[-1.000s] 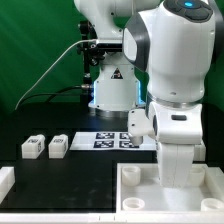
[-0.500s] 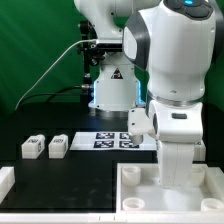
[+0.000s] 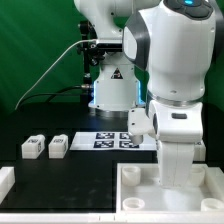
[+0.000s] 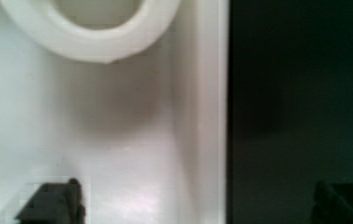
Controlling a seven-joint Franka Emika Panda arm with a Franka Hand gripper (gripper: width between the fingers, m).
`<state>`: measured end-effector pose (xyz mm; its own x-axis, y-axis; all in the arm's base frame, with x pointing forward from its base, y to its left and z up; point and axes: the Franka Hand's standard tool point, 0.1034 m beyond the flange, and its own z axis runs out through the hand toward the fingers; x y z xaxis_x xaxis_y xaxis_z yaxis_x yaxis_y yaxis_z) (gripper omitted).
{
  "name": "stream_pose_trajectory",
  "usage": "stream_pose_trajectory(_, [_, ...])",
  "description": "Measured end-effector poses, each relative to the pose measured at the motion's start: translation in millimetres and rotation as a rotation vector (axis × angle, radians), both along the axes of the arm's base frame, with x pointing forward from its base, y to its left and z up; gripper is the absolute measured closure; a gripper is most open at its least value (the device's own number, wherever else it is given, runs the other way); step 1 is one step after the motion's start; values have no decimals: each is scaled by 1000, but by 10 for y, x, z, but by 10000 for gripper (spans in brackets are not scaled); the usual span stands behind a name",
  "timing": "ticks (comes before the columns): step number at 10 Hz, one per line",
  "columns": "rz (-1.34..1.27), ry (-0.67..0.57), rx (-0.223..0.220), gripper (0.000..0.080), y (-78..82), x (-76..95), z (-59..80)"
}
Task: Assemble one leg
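Note:
Two legs (image 3: pixel 33 148) (image 3: pixel 58 147), small white blocks with tags, lie side by side on the black table at the exterior view's left, far from the arm. My gripper (image 4: pixel 198 205) is open, and one dark fingertip (image 4: pixel 48 200) shows at each side of the wrist view. It hangs low over the large white tray (image 3: pixel 138 186), above the tray's edge (image 4: pixel 191 120) and near a round corner socket (image 4: pixel 93 25). Nothing is held between the jaws. In the exterior view the fingers are hidden behind the arm's white hand (image 3: pixel 176 160).
The marker board (image 3: pixel 118 139) lies on the table behind the tray. A white part (image 3: pixel 5 181) sits at the exterior view's lower left edge. The arm's base (image 3: pixel 112 85) stands at the back. Black table (image 4: pixel 306 100) shows beside the tray's edge.

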<state>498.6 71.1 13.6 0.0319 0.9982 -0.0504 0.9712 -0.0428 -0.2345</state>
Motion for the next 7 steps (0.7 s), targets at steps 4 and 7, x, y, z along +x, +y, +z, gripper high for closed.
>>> stream_pose_trajectory(4, [-17, -4, -8, 150, -47, -24, 98])
stream_pose_trajectory(7, [-159, -24, -72, 150, 86, -242, 500])
